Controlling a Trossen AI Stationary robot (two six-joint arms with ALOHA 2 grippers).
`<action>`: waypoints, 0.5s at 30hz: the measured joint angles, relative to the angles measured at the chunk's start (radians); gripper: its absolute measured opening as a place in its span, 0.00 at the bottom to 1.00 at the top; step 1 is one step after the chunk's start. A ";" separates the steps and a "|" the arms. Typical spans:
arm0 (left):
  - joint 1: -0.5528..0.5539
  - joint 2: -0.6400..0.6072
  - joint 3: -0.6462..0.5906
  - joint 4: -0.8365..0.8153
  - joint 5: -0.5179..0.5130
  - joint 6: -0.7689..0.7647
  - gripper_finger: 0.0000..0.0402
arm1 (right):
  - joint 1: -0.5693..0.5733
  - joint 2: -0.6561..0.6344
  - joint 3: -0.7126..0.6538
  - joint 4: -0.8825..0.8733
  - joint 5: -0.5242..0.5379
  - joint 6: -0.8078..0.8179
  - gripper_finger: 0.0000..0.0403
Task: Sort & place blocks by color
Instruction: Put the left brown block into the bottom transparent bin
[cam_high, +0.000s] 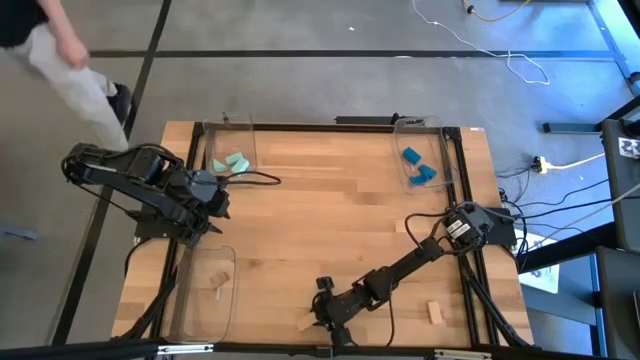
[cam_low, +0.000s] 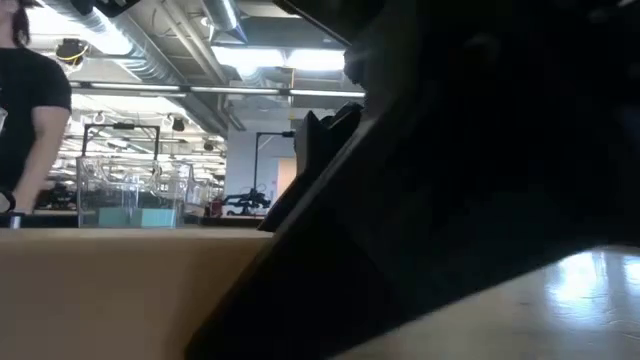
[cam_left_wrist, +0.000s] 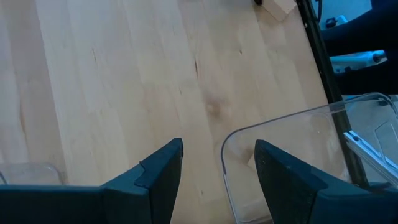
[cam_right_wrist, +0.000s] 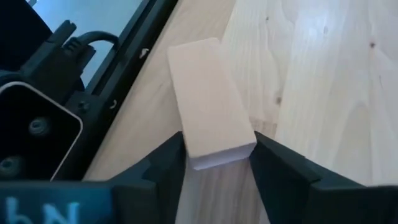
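Note:
A pale wood block (cam_right_wrist: 208, 93) lies flat on the table close to the near edge (cam_high: 305, 325), and my right gripper (cam_right_wrist: 217, 168) (cam_high: 322, 318) is closing on its end. My left gripper (cam_left_wrist: 217, 180) (cam_high: 215, 200) hangs open over the table's left side, above the corner of a clear tray (cam_left_wrist: 280, 124), with nothing between its fingers. A second wood block (cam_high: 434, 312) lies near the front right. Mint-teal blocks (cam_high: 232, 163) sit in the far-left tray and blue blocks (cam_high: 418, 168) in the far-right tray. In the low view the right arm (cam_low: 450, 180) hides most of the table. My right gripper is closing on the wood block between its two fingers, one on each long side at the end nearest the wrist (cam_right_wrist: 239, 140). The fingers (cam_right_wrist: 273, 174) slant down toward the table's near edge and point along the block. The block lies flat on the table.
A clear tray (cam_high: 210, 285) at the near left holds one wood piece (cam_high: 216, 280). The black table frame (cam_right_wrist: 124, 56) runs just beside the block between my right gripper's fingers. A person (cam_high: 70, 60) walks beyond the far left corner. Cables lie right of the table.

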 joint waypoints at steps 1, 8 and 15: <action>0.000 0.000 0.000 0.000 -0.001 0.000 0.48 | -0.002 0.000 0.000 0.000 -0.001 0.000 0.42; 0.000 0.000 0.000 0.000 -0.026 -0.023 0.48 | -0.025 0.000 0.000 0.002 -0.037 -0.014 0.32; 0.000 0.000 0.000 0.000 -0.026 -0.029 0.48 | -0.062 -0.011 -0.001 -0.032 -0.034 -0.102 0.32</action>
